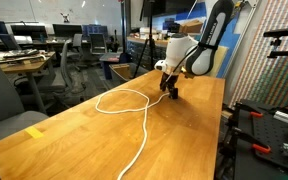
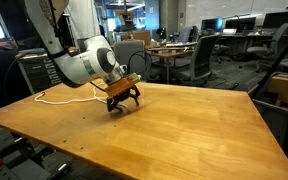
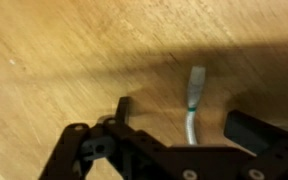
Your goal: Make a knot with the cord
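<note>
Office/lab space w/ desks and swivel chairs (image 2: pixel 199 62) in the bkgd. Up front is a big wooden table (image 1: pixel 74 140), honey-coloured and smooth, w/ fine grain showing in the wrist view.

The gripper (image 3: pixel 184 115) is black and angular and sits low over the tabletop. Its jaws are wide apart and clamped on nothing. Btwn its two fingers (image 3: pixel 122 108) lies the end of the cord (image 3: pixel 193 120), thin, round and whitish, w/ a dark greenish band just short of the tip. That end rests flat on the wood and touches neither finger, as far as the wrist view shows.

In an exterior view the gripper (image 1: pixel 170 92) is over the far part of the table. The cord (image 1: pixel 145 128) runs out from it in one loose oval loop, then trails in a soft curve toward the near edge. It crosses itself.

In an exterior view the gripper (image 2: pixel 122 103) hangs under a fat white wrist, and the cord (image 2: pixel 54 99) is a thin pale line on the wood behind it. The arm (image 1: pixel 209 40) is white, rounded and glossy, w/ black joints. A small yellow tape piece (image 1: pixel 34 131) lies flat near a table edge, well apart from the cord.
</note>
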`<state>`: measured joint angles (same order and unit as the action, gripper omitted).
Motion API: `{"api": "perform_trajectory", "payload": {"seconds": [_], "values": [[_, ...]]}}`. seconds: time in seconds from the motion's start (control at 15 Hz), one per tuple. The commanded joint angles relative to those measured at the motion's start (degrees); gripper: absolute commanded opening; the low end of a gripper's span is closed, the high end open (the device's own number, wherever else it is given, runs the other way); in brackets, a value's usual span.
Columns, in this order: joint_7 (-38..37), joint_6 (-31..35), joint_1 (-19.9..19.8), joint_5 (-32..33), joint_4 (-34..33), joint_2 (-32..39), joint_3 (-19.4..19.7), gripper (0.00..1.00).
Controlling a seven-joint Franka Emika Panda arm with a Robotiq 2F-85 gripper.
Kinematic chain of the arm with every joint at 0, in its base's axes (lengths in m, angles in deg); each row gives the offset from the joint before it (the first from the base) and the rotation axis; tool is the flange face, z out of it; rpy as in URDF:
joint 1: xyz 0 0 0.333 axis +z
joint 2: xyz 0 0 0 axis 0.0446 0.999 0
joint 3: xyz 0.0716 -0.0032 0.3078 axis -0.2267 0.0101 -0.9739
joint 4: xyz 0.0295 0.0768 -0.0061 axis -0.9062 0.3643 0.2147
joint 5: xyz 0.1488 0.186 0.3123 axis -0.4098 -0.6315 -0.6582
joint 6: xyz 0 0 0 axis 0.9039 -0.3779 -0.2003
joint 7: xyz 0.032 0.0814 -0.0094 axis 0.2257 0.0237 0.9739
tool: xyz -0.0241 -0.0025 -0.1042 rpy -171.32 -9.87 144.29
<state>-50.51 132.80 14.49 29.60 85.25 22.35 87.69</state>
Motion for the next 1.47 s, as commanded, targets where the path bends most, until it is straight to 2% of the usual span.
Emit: {"api": "perform_trajectory", "payload": {"seconds": [0.0,0.07,0.2,0.53,0.67,0.73,0.87,1.07,1.27,1.4], "values": [[-1.95,-3.87,-2.8,0.0,-4.19,1.88,-1.97,0.71],[-0.9,-7.69,-5.57,-1.67,-3.92,1.08,-5.42,0.69],[1.75,-14.0,-10.65,-5.33,-3.76,-0.52,-12.15,0.54],[5.56,-26.47,-19.74,-17.14,-4.82,-2.62,-22.44,0.17],[6.81,-29.95,-22.71,-22.63,-4.49,-3.35,-25.05,0.14],[6.33,-30.47,-23.24,-24.49,-4.33,-3.38,-25.13,0.1],[5.31,-30.15,-24.29,-27.79,-4.11,-3.27,-25.05,0.11],[4.52,-25.37,-25.67,-32.11,-2.77,-4.49,-24.94,0.09],[4.69,-18.31,-25.54,-30.45,-0.84,-7.56,-23.1,0.11],[4.27,-13.72,-25.01,-27.3,0.14,-10.12,-20.39,0.1]]}}
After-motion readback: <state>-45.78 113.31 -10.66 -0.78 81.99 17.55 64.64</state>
